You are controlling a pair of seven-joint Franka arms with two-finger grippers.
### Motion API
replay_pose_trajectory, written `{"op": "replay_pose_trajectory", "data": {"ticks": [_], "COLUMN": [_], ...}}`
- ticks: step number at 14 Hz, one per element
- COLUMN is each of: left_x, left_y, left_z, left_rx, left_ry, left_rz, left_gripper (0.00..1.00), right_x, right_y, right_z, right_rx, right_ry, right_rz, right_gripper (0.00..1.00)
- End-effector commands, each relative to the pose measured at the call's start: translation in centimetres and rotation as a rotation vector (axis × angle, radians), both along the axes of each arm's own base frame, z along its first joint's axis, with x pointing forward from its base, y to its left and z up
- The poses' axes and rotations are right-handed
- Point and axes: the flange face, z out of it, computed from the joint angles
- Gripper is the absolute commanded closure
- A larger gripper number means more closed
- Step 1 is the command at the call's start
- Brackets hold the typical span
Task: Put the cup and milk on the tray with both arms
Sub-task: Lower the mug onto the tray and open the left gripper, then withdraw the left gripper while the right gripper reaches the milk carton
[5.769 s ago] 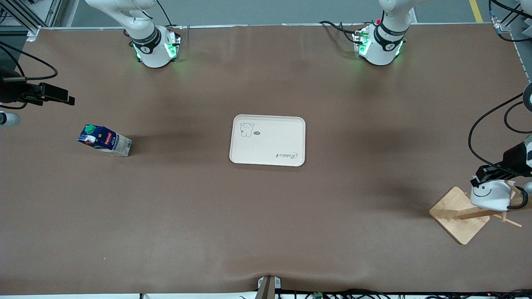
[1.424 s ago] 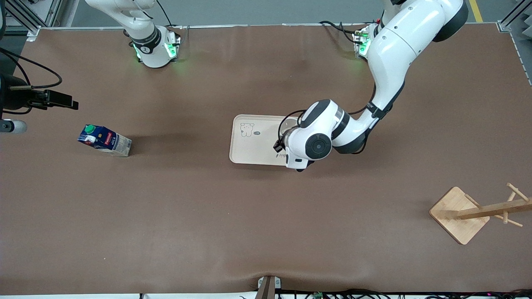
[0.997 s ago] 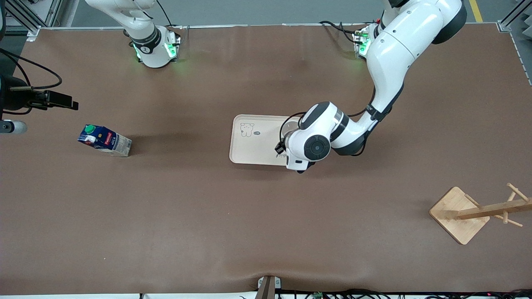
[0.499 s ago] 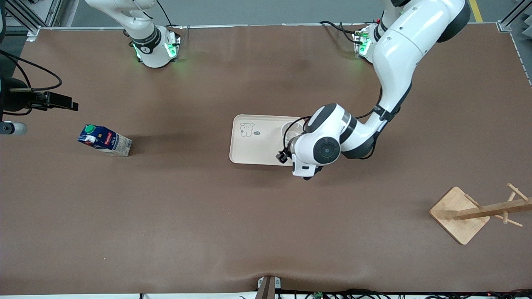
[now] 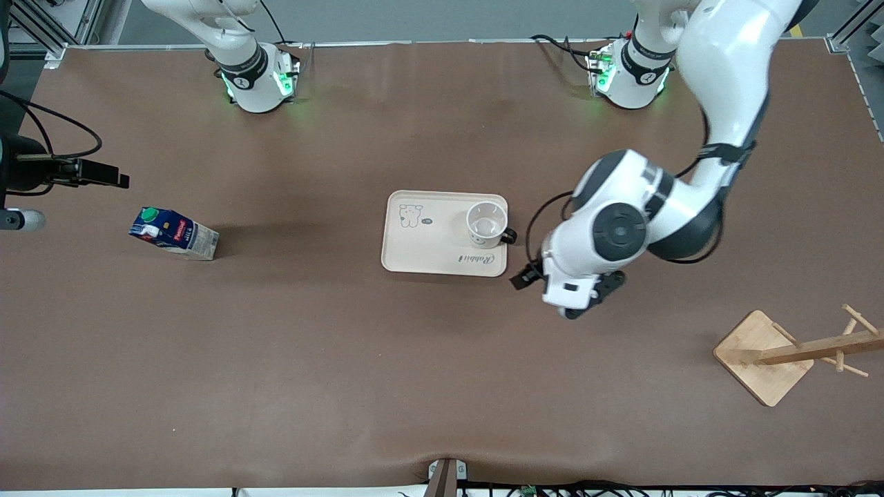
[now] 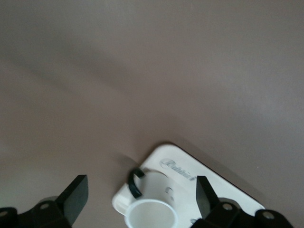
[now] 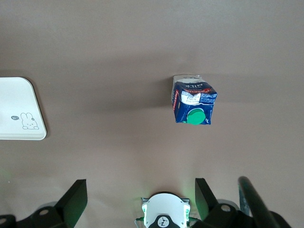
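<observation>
Cream plastic makes the tray [image 5: 434, 241] easy to pick out in the middle of the brown table [image 5: 345, 359], so I place everything against it. The cup [image 5: 486, 224] stands upright on the tray, in the corner toward the left arm's end and on the edge farther from the front camera, mouth up, its black handle [image 5: 509, 237] sticking out over the tray's short edge. Nothing is touching it. The printed script on the tray lies just nearer the front camera than the cup.

The left gripper [image 5: 584, 299] hangs over bare table off that same short edge of the tray, toward the left arm's end. In the left wrist view its two black fingers [image 6: 75, 197] stand wide apart with nothing between them, and the cup shows well below them, so it is released.

The milk [image 5: 173, 234] stands on the table well apart from the tray, toward the right arm's end, green cap up; it looks upright, though from the front camera I can only judge that roughly. The right gripper [image 7: 137, 199] waits in the air near it, fingers spread wide and empty.

A wooden rack [image 5: 787, 352] sits well away from the tray at the left arm's end, nearer the front camera.
</observation>
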Motion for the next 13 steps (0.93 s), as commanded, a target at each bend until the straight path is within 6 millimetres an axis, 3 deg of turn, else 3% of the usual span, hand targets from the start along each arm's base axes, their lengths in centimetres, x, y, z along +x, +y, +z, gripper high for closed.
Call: {"op": "replay_pose_trajectory", "data": {"ticks": [1,3,4,7,8,10,13], "left_x": [0.7,1.9,2.1,2.5,2.2,2.3,1.9], "left_y": [6.6,11.4,12.8,14.6,14.7,16.8,17.1], "left_z": [4.5,4.6,5.7,7.6,8.8,9.7,9.8], "left_rx": [0.026,0.048,0.097,0.269,0.274,0.278,0.279], "left_ry": [-0.03,-0.028,-0.062,-0.127,-0.141,-0.14,-0.113], "left_rz": [-0.107,-0.18,-0.233,-0.408,-0.424,-0.392,-0.411], "left_gripper": [0.0,0.0,0.0,0.0,0.0,0.0,0.0], "right_x": [0.1,0.4,0.4,0.8,0.9,1.0,1.2], "right_y": [-0.3,-0.3,-0.3,-0.4,-0.3,-0.4,-0.9], "right_z": [0.2,-0.3,-0.2,0.7,0.6,0.8,0.5], "right_rx": [-0.017,-0.015,-0.014,-0.022,-0.021,-0.023,-0.025], "right_ry": [-0.002,0.002,0.0,-0.025,-0.025,-0.03,-0.025], "right_rz": [-0.009,-0.009,-0.009,-0.006,-0.006,-0.006,-0.015], "right_gripper": [0.0,0.0,0.0,0.0,0.0,0.0,0.0]}}
